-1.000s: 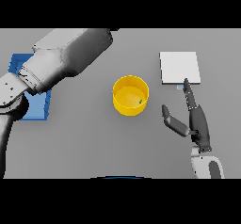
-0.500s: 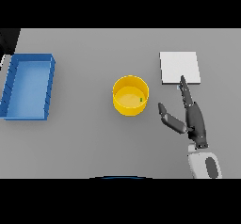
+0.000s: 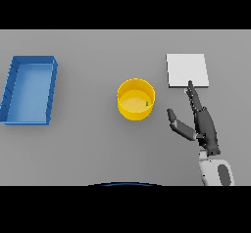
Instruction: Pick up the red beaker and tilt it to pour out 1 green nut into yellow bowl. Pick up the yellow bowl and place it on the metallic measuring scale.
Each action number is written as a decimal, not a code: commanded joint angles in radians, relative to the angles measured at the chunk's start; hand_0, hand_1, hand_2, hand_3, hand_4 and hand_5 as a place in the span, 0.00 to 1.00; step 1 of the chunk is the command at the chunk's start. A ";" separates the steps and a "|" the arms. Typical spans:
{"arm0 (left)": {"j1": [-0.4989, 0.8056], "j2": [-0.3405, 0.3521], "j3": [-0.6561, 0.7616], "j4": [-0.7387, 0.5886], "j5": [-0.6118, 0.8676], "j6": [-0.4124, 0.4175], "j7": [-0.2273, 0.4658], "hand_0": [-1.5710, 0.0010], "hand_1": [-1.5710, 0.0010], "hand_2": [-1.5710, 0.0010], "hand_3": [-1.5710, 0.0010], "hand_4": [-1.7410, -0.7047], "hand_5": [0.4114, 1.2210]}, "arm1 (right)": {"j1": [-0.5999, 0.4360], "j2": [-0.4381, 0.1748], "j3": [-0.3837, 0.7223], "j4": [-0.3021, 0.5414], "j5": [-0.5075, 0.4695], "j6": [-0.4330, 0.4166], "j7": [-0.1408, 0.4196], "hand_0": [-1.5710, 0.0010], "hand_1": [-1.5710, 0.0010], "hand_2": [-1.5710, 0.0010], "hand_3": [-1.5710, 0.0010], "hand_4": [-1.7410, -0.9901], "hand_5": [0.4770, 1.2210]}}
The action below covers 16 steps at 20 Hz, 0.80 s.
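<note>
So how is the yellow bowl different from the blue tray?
The bowl is round and yellow; the tray is rectangular and blue. The bowl is smaller than the tray. The bowl holds a green nut; the tray holds nothing visible. Both are open-topped and rest on the table.

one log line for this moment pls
phase: after pouring | right hand: open, right of yellow bowl, apart | green nut: in bowl | scale: bare | left hand: not in view

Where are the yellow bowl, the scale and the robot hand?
yellow bowl (image 3: pixel 128 110): head view, front wall.
scale (image 3: pixel 187 69): head view, middle of top plate.
right robot hand (image 3: pixel 206 127): head view, back of palm.
</note>
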 commanded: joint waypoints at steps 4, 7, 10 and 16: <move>0.182 0.033 0.025 -0.179 0.126 0.078 0.085 0.00 0.00 0.00 0.09 0.00 1.00 | 0.004 -0.008 0.014 -0.027 0.023 -0.003 -0.011 1.00 1.00 1.00 1.00 0.73 0.30; 0.347 0.069 0.025 -0.387 0.213 0.164 0.154 0.00 0.00 0.00 0.13 0.00 1.00 | -0.005 -0.010 0.005 -0.008 0.023 -0.009 0.004 1.00 1.00 1.00 1.00 0.72 0.31; 0.477 0.104 0.015 -0.568 0.278 0.250 0.238 0.00 0.00 0.00 0.12 0.00 1.00 | -0.003 -0.013 0.006 -0.003 0.023 -0.005 -0.011 1.00 1.00 1.00 1.00 0.71 0.30; 0.668 0.142 -0.048 -0.808 0.352 0.390 0.322 0.00 0.00 0.00 0.12 0.00 0.91 | -0.020 -0.004 0.006 0.016 0.023 -0.010 -0.004 1.00 1.00 1.00 1.00 0.75 0.28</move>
